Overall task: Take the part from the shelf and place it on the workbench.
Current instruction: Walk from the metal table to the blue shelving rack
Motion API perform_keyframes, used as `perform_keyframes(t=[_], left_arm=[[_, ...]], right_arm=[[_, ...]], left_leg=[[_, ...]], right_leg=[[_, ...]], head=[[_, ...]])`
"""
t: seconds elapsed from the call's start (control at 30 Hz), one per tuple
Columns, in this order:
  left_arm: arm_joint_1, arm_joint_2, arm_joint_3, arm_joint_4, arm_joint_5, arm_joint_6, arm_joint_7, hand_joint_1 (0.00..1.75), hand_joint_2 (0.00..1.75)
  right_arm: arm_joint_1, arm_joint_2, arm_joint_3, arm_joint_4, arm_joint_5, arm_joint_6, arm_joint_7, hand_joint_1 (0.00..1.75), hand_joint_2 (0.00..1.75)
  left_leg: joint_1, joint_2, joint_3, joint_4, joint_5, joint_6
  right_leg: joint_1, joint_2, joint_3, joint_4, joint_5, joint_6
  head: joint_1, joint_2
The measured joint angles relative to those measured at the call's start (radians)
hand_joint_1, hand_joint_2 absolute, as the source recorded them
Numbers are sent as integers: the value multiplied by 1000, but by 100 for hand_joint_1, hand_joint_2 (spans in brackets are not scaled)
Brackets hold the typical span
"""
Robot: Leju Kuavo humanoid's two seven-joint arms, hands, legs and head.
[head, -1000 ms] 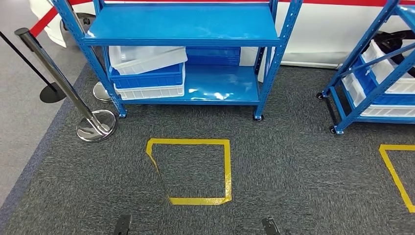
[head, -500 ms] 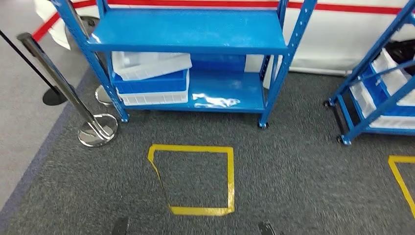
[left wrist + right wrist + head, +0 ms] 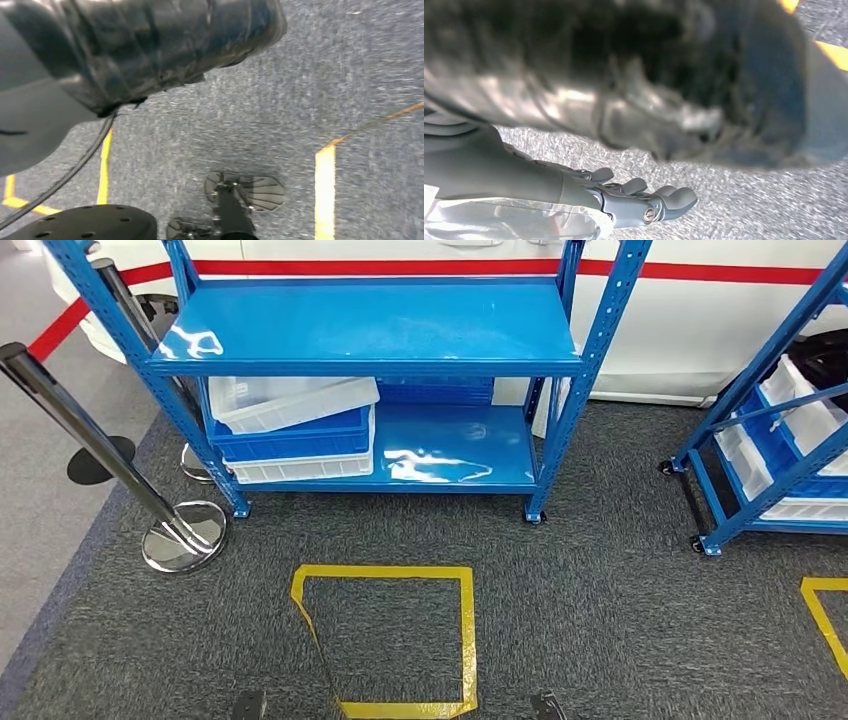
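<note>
I am standing on the grey carpet (image 3: 600,570) and looking down at the blue shelf (image 3: 370,325). Its top board is shining and I am seeing nothing lying on it. On the lower board a clear bin (image 3: 290,400), a blue bin (image 3: 290,432) and a white bin (image 3: 300,468) are sitting in a stack. I cannot tell where the part is; it may be hiding inside a bin.

My right hand (image 3: 644,202) is hanging low over the carpet, with its fingers reaching out loosely, a little apart. Something clear and crinkly, like a plastic bag (image 3: 499,222), is sitting just beside its palm. I cannot tell if the hand is holding it. My left hand (image 3: 30,130) is hanging low too, and I cannot tell how its fingers are lying.

So I am guessing two ways. If that bag is the part, I am carrying it to the table. If not, I am coming up to the shelf to fetch it. A yellow tape square (image 3: 467,630) is marking the carpet right in front of my feet.
</note>
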Motion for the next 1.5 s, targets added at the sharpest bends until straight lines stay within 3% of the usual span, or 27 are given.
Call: perform_keyframes(t=[0.13,0.27,0.33,0.4,0.47,0.5,0.53,0.57,0.63,0.67,0.7,0.73,0.77,0.8,0.83,0.9,0.97,1.03,1.1,1.2,1.27,1.33,1.37,1.4,1.43,1.47,1.5], left_arm=[[-9,1,0,0,0,1,2,0,0],[-10,1,0,0,0,1,2,0,0],[-9,-4,-2,-1,-1,2,2,0,0],[-6,-10,-3,-2,-1,4,0,0,87],[10,-11,-5,1,0,6,-3,0,175],[24,-10,-8,5,0,6,-4,0,175],[39,-8,-12,12,0,6,-5,0,175],[52,-5,-15,20,1,6,-5,0,175],[65,2,-19,33,3,6,-4,0,175],[74,4,-21,41,5,6,-2,0,131],[74,11,-22,47,5,6,-1,0,87],[74,14,-23,54,4,6,1,0,44],[65,19,-25,58,1,7,3,0,0],[47,23,-26,59,-2,8,4,0,0],[33,23,-28,58,-6,11,3,0,0],[3,19,-33,54,-11,14,-7,0,0],[-10,11,-36,49,-4,2,-27,0,0],[-10,7,-37,46,18,-21,-43,0,0],[-8,6,-37,45,35,-36,-49,0,0],[-8,6,-37,43,40,-43,-52,0,0],[-15,10,-37,41,41,-44,-53,0,0],[-20,15,-37,40,42,-44,-54,0,0],[-19,14,-37,40,41,-43,-54,0,0],[-19,13,-37,39,37,-41,-55,0,0],[-19,12,-38,39,29,-37,-55,0,0],[-17,12,-38,39,20,-33,-54,0,0],[-15,12,-39,38,10,-28,-53,0,0]], right_arm=[[-10,0,0,0,0,1,0,0,0],[-10,0,0,0,0,1,0,0,0],[-11,-1,0,-2,0,0,0,0,0],[-9,-2,0,-3,-3,0,-5,0,0],[-3,-3,0,-2,-12,4,-15,0,0],[4,-4,0,1,-17,7,-20,0,0],[16,-4,-1,5,-23,9,-24,0,0],[30,-2,-1,11,-27,12,-27,0,0],[69,0,-2,25,-33,17,-31,0,0],[97,1,-3,34,-36,20,-32,0,0],[121,6,-4,44,-38,22,-34,0,0],[136,9,-5,53,-38,24,-33,0,0],[138,15,-6,60,-38,23,-34,0,0],[121,21,-6,63,-37,23,-37,0,0],[102,24,-7,63,-37,24,-39,0,0],[64,26,-7,57,-38,24,-55,0,0],[25,20,-7,49,-42,24,-84,0,0],[-5,17,-7,42,-45,24,-111,0,0],[-16,16,-7,38,-47,24,-124,0,0],[-18,16,-7,34,-49,24,-128,0,0],[-15,18,-8,32,-51,24,-128,0,0],[-12,24,-8,31,-52,25,-128,0,0],[-10,25,-8,30,-52,25,-129,0,0],[-8,25,-8,30,-52,24,-130,0,0],[-5,26,-8,30,-52,24,-133,0,0],[-2,26,-8,30,-51,23,-138,0,0],[-1,27,-8,29,-51,24,-143,0,0]], left_leg=[[-1,-2,11,-7,-21,17],[-1,-2,12,-10,-22,18],[28,-1,61,-122,-18,37],[53,-2,136,-241,-27,44],[38,3,227,-282,-62,25],[25,8,302,-327,-79,18],[10,16,401,-397,-90,18],[-8,20,514,-484,-95,18],[-38,27,749,-682,-100,20],[-54,25,853,-747,-126,21],[-64,22,941,-775,-160,20],[-64,16,995,-765,-201,21],[-57,7,1010,-718,-241,22],[-44,1,1005,-678,-266,25],[-32,-2,986,-646,-290,31],[-22,1,915,-529,-362,22],[-11,3,782,-303,-450,-2],[-3,3,665,-114,-474,-11],[-3,4,626,-99,-415,8],[-10,22,654,-257,-356,49],[-28,38,629,-290,-344,58],[-52,41,579,-283,-302,66],[-55,40,558,-287,-273,73],[-53,38,535,-292,-239,79],[-44,35,510,-298,-206,86],[-30,34,480,-301,-171,84],[-17,33,448,-300,-141,76]], right_leg=[[1,3,22,-43,-20,19],[2,2,23,-46,-21,20],[1,-3,-24,-20,-26,18],[-4,-9,-89,61,-63,22],[5,-6,-146,200,-128,0],[19,-4,-186,270,-141,-22],[36,5,-228,316,-128,-50],[50,18,-269,326,-74,-65],[52,54,-350,248,131,-64],[38,55,-387,150,244,-55],[27,33,-419,62,352,-53],[19,4,-450,8,412,-52],[18,-22,-471,-11,429,-61],[24,-38,-487,23,422,-70],[27,-38,-495,56,388,-72],[32,-36,-480,63,358,-74],[39,-37,-454,36,360,-77],[49,-38,-442,14,376,-83],[60,-35,-445,2,398,-87],[59,-30,-447,-38,457,-87],[31,-29,-427,-107,521,-65],[1,-30,-393,-214,602,-31],[-5,-31,-371,-286,647,-19],[-7,-27,-353,-344,661,-10],[-5,-20,-349,-362,628,-2],[-4,-13,-364,-305,537,7],[-7,-6,-386,-187,415,18]], head=[[-1,0],[-1,0],[4,0],[16,0],[31,0],[37,0],[42,0],[46,0],[45,0],[43,0],[36,0],[30,0],[15,0],[3,1],[-4,1],[-16,2],[-18,2],[-18,2],[-19,2],[-10,2],[-13,1],[-25,1],[-31,1],[-37,1],[-43,1],[-42,1],[-40,1]])
